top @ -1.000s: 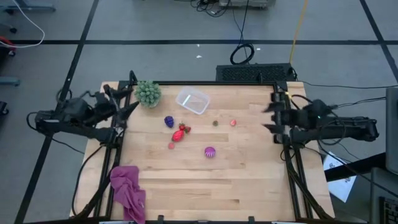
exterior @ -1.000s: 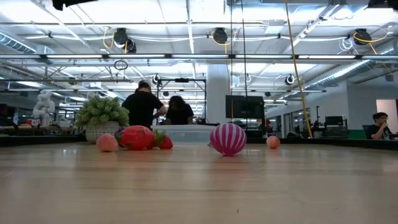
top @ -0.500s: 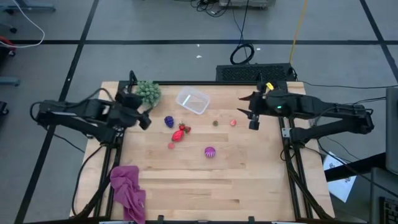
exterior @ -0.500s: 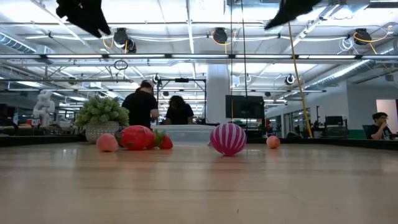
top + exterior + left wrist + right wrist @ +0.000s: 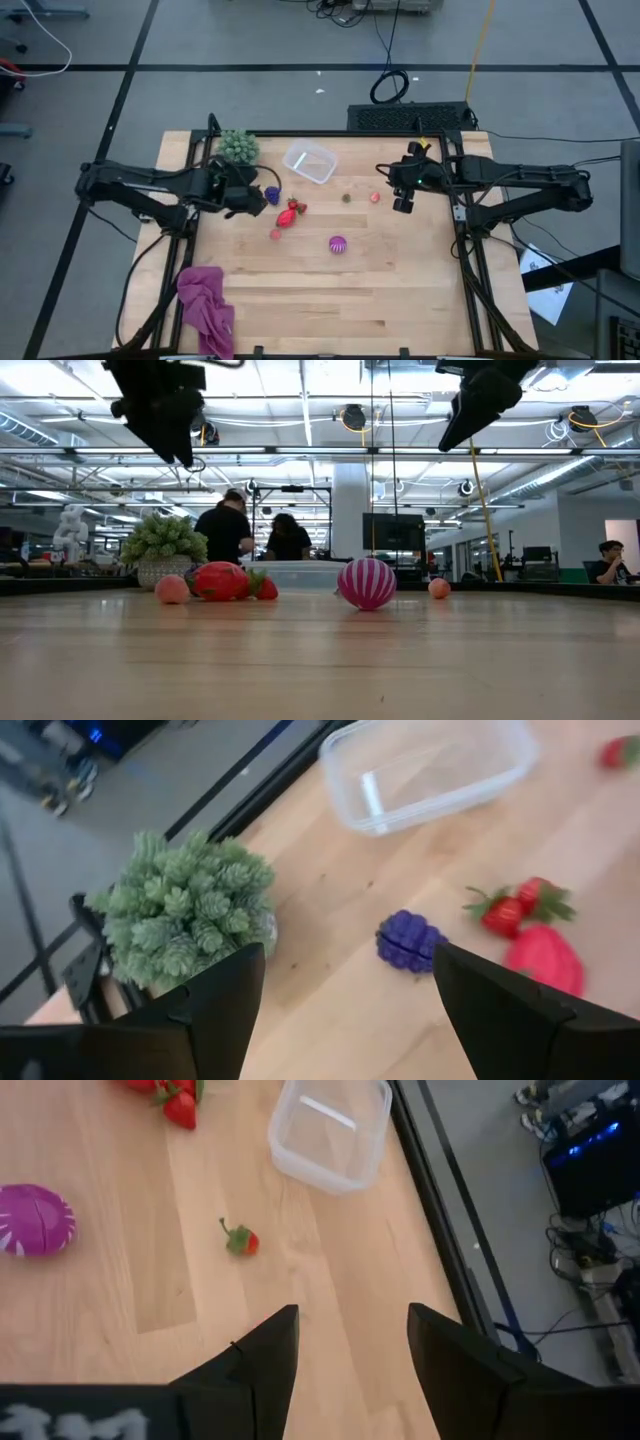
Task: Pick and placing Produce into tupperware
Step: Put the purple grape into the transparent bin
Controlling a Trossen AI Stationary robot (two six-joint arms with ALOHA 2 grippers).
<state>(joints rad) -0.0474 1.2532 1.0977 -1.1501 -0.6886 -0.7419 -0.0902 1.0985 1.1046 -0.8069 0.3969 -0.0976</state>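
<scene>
**High view: both arms have swung in over the bench**

High view shows the change plainly: a second ago both arms sat folded at the edges of the bench (image 5: pixel 400 290), and now each reaches inward. The left end effector (image 5: pixel 250 195) hangs just beside the blue-purple fruit (image 5: pixel 272 196), with the green plant (image 5: pixel 238 147) behind it. The left wrist view shows its fingers (image 5: pixel 215 1010) spread wide and holding nothing, the purple piece lying between them farther ahead. The right end effector (image 5: pixel 402 190) has come in near the small red piece (image 5: pixel 375 197); its fingers (image 5: pixel 260 1355) are likewise apart and empty.

The tupperware (image 5: pixel 310 162) sits near the far edge of the bench, between the two arms, and looks empty. All the produce is out on the wood: the red cluster (image 5: pixel 292 210), a pink piece (image 5: pixel 275 235), the magenta-striped ball (image 5: pixel 338 243) and a small brown item (image 5: pixel 346 198).

Judging from this, the task has barely begun; the reach has started but no piece is grasped. The left arm seems lined up for the purple fruit and must drop lower before closing.
</scene>
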